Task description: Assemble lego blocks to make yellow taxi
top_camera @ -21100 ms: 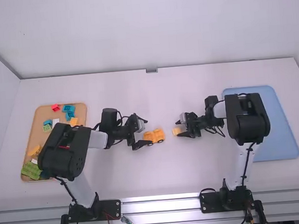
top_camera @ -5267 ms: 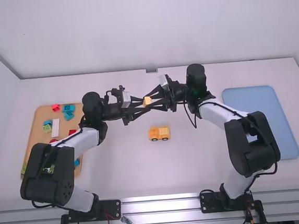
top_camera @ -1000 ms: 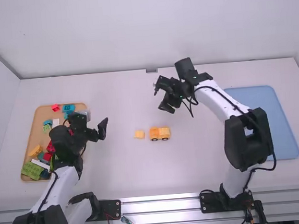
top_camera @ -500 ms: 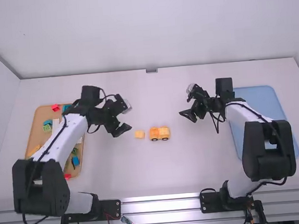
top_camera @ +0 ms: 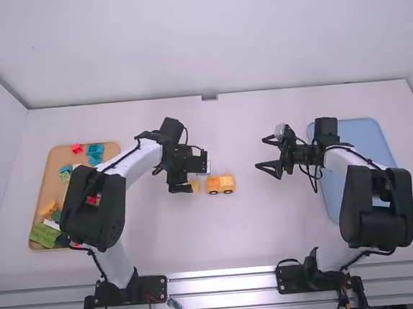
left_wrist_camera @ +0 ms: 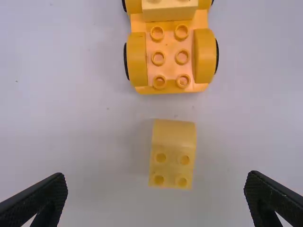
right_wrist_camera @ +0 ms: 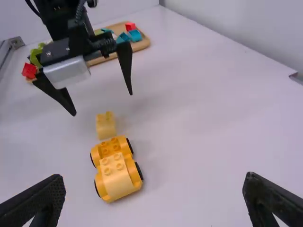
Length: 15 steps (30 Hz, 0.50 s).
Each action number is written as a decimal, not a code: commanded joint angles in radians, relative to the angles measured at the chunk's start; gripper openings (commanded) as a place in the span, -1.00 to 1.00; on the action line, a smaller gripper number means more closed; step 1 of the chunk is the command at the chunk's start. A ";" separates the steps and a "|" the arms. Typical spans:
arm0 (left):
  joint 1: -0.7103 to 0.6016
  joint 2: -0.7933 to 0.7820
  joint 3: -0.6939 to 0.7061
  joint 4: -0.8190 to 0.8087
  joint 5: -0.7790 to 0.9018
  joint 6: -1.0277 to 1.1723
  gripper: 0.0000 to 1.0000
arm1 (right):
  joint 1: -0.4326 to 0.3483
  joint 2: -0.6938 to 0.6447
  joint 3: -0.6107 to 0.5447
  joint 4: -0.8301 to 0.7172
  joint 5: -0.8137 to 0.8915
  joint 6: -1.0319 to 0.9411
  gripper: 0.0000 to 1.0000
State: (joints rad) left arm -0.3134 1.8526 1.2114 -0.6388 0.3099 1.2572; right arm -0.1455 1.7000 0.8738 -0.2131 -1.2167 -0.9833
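My left gripper [top_camera: 191, 176] is over the small loose yellow block [top_camera: 195, 186], just left of the yellow car [top_camera: 220, 184] in the high view. In the left wrist view, my left gripper [left_wrist_camera: 156, 201] is open, its fingers wide to either side of the curved-top yellow block [left_wrist_camera: 172, 153], touching nothing. The car [left_wrist_camera: 170, 61] stands on its wheels, a separate piece from that block, with bare studs at the near end and a raised yellow block behind them. My right gripper [top_camera: 267, 155] stands open and unfilled right of the car; in the right wrist view, my right gripper [right_wrist_camera: 154, 201] has spread fingers.
A tan tray [top_camera: 43, 201] at the left holds several blocks, including red, blue and green ones; the left arm reaches over it. A blue tray [top_camera: 378, 172] lies at the right, partly under the right arm.
Since half a second ago, my left gripper has moved right to the loose block. The right arm has shifted slightly right. Earlier, both grippers met at a yellow block above the table; it now lies beside the car.
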 commanded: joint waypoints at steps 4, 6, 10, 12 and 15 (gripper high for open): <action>-0.001 0.001 -0.090 0.098 -0.006 -0.042 0.90 | -0.010 -0.021 -0.011 -0.004 -0.070 -0.032 0.97; -0.001 0.001 -0.114 0.127 0.006 -0.041 0.86 | -0.011 -0.021 -0.011 -0.004 -0.069 -0.033 0.98; -0.002 0.001 -0.166 0.212 0.013 -0.110 0.77 | -0.010 -0.021 -0.011 -0.004 -0.069 -0.039 0.98; -0.001 0.001 -0.172 0.222 0.014 -0.117 0.70 | -0.011 -0.021 -0.011 -0.005 -0.069 -0.039 0.97; -0.002 0.001 -0.172 0.214 0.014 -0.116 0.60 | -0.011 -0.021 -0.011 -0.004 -0.069 -0.039 0.98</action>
State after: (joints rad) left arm -0.3134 1.8526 1.0470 -0.4183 0.3058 1.1584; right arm -0.1574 1.7000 0.8738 -0.2131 -1.2652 -1.0206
